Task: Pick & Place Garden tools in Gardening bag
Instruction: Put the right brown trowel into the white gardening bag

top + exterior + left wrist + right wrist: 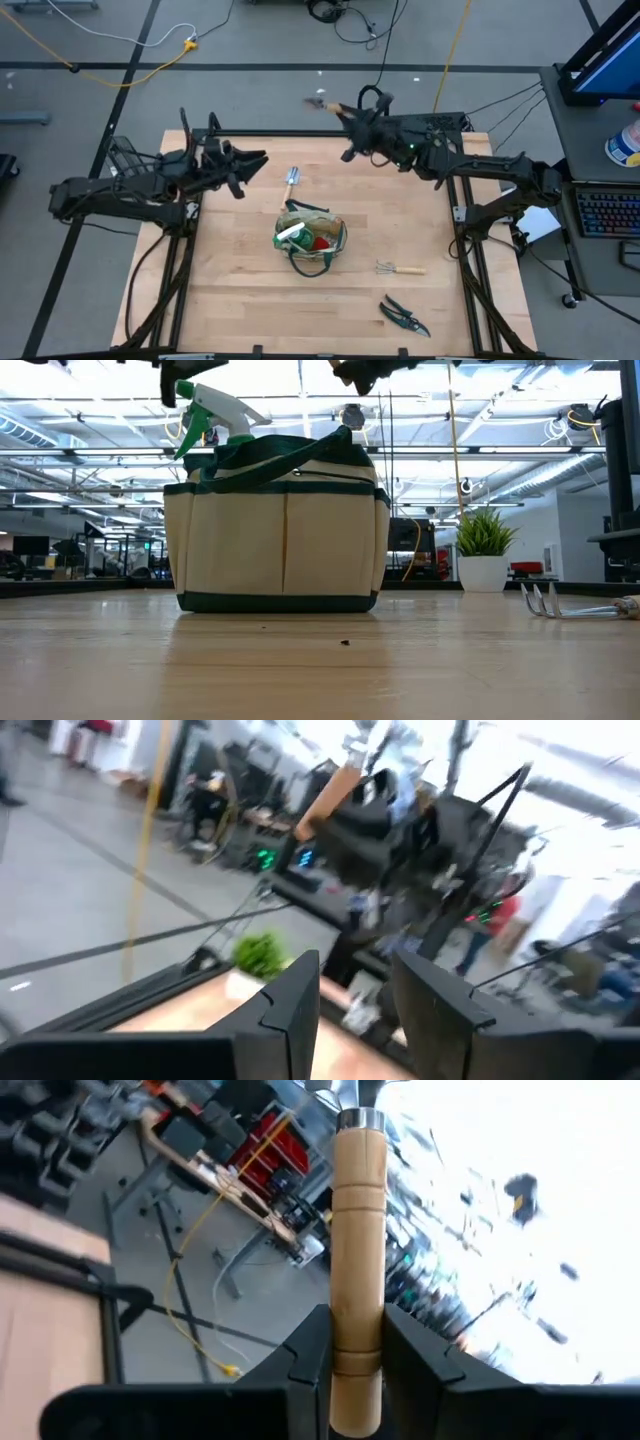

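At back edge of surface (240, 290), right gripper (343, 108) raised and tilted, fingers (308, 1352) clamped on wooden-handled tool (357, 1260), handle gripped between both pads, metal end poking out past table's far edge (320, 101)

Left gripper (252, 161) up off surface at back left, fingers (295, 1000) parted with clear gap, holding nothing

Gardening bag (310, 240) upright near centre of surface, khaki with dark green trim (278, 540), already carrying green-and-white spray bottle (208, 410) plus red item (320, 241)

Trowel (292, 184) flat on surface just behind bag, between bag and left gripper, apart from both

Small hand rake (398, 268) flat to right of bag, tines toward bag, also seen at low view's right edge (575, 605)

Pruning shears (404, 316) flat near front right, well apart from bag

Small potted plant (484, 555) at far side in low view, also visible past left fingers (260, 956)
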Robot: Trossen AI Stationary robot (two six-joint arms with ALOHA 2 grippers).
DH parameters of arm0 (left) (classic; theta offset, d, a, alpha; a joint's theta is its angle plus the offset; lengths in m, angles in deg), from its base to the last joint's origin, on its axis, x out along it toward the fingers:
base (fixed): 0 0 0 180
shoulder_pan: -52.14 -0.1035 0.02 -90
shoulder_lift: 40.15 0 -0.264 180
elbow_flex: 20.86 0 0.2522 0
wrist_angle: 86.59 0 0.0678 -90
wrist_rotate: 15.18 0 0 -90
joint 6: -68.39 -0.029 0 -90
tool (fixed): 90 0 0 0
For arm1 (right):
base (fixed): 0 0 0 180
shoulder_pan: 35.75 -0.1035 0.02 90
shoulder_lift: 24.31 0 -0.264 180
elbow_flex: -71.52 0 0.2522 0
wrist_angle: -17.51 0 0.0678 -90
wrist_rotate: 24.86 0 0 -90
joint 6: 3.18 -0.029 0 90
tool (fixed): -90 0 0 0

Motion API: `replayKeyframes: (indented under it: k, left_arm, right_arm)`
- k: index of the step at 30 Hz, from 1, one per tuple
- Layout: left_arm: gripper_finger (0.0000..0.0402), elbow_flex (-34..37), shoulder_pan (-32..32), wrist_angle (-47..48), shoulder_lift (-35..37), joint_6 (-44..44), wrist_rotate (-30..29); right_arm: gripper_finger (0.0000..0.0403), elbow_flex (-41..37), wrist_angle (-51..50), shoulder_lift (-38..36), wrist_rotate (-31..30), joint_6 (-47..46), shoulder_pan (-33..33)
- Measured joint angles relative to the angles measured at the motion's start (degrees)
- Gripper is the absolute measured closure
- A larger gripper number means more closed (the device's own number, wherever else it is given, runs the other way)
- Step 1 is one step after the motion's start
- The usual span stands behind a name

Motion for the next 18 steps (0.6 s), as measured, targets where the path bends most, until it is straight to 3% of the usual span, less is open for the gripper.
replayKeyframes:
  k: [4, 10, 18]
  left_arm:
    - [0.0273, 0.0, 0.0, -4.53, -1.87, 2.07, 2.75]
    - [0.0273, 0.0, 0.0, -4.03, -2.07, 6.9, 5.45]
    - [0.0273, 0.0, -0.7, -3.93, -1.94, 7.17, 5.99]
  right_arm:
    - [0.0346, 0.0, -0.02, 0.0, -0.08, 11.96, -2.63]
    - [0.0346, 0.0, -0.04, 0.0, -0.59, 28.42, -5.22]
    - [0.0346, 0.0, -0.07, 0.0, -8.57, 48.18, -6.58]
